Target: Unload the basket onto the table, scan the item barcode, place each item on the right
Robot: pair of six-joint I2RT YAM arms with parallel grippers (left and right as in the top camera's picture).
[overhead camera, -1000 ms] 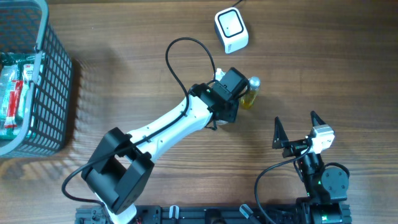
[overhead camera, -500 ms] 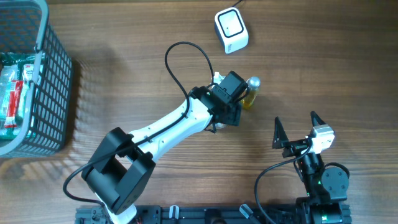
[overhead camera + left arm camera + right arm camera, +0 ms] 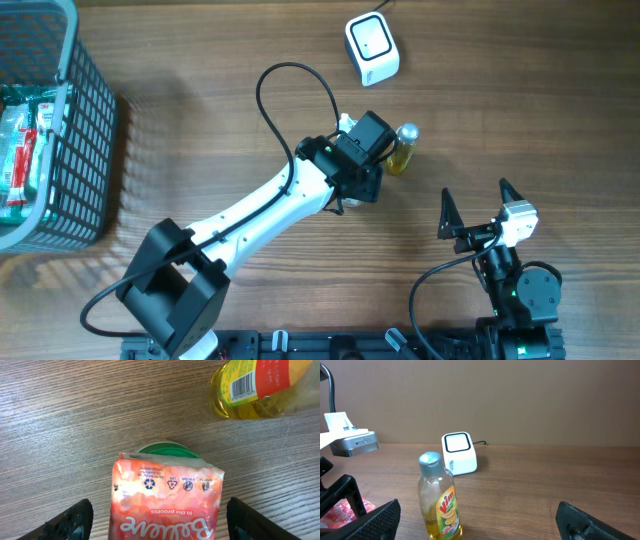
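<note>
White left arm (image 3: 262, 206), black joints, looping black cable (image 3: 295, 66); right arm (image 3: 520, 287) mostly black.

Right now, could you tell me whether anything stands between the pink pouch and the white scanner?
Nothing visible does: bare table lies between the pink pouch and the white scanner. The yellow bottle stands upright just beside that path.

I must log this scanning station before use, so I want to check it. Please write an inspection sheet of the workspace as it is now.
Surface: wooden table, no spill seen.
Job's things: white scanner at far side; yellow bottle upright, barcode showing; pink packet, green disc at its edge.
Clutter: grey basket at left, holding packets.
Tools: left tool open around the packet, not touching; right tool open, empty.
Cables: black cable loops beside left arm.
Surroundings: brown wall.
</note>
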